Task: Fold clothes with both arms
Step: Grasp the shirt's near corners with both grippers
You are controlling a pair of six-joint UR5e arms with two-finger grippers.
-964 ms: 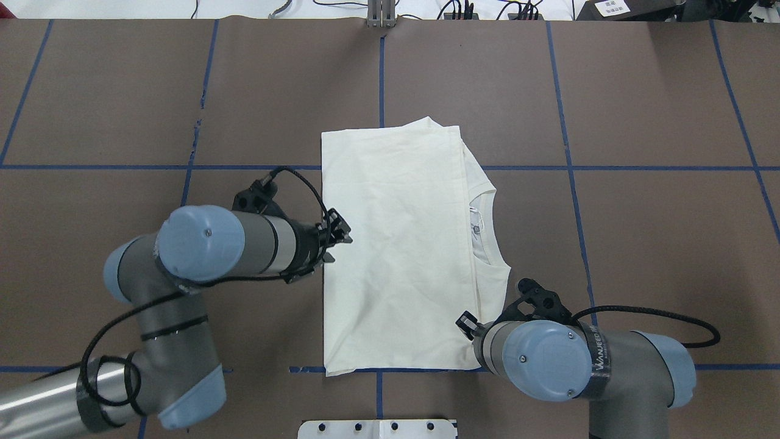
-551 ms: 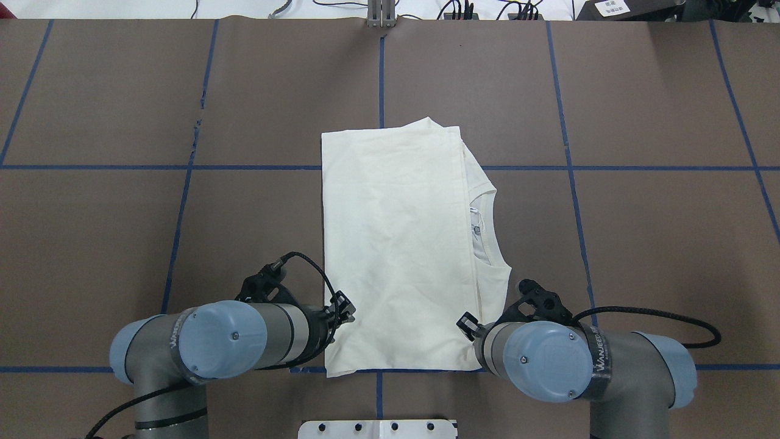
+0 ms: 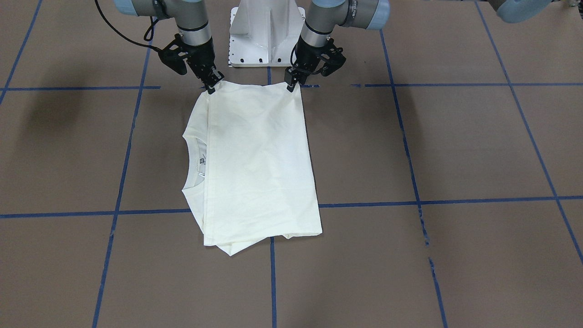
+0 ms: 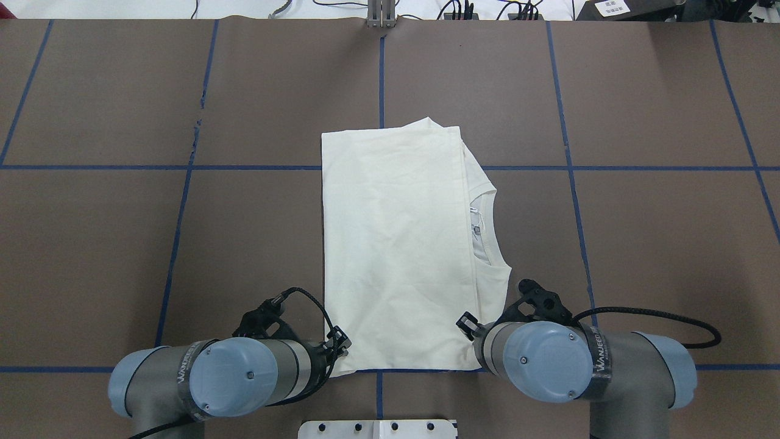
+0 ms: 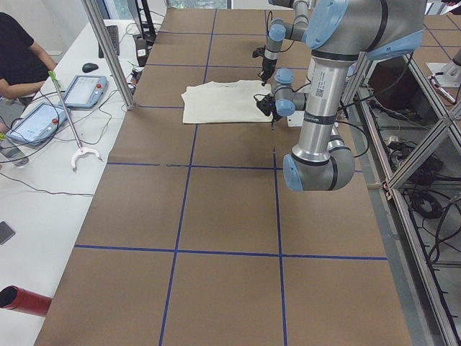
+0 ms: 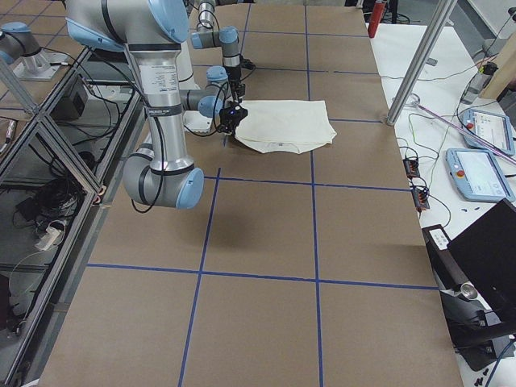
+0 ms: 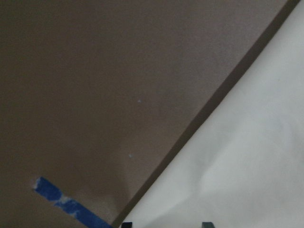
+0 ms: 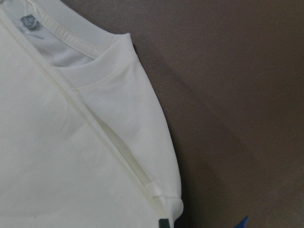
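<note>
Two claws sit at the near edge of the T-shirt, one at each near corner. The shirt lies flat around the middle of the brown worktop, folded into a long rectangle that runs near to far, plain cream side up. Its near edge lies along a blue tape line. At the far end a lower layer pokes out slightly askew. The collar shows along the shirt's right side in the overhead view, past the folded edge, with a small neck label inside it. The left arm comes in low from the near left. The left claw is at the near-left corner. My left wrist camera shows two dark fingertips standing apart at the bottom of its view with cream cloth between them, so I read that claw as released and straddling the corner. The right arm comes in from the near right. The right claw points down at the near-right corner, just near of the collar. The right wrist camera shows a single dark tip pressed at the rolled corner of the cloth, so I read this claw as clenched on the shirt. The white pedestal base stands between the two arms, just near of the shirt.
</note>
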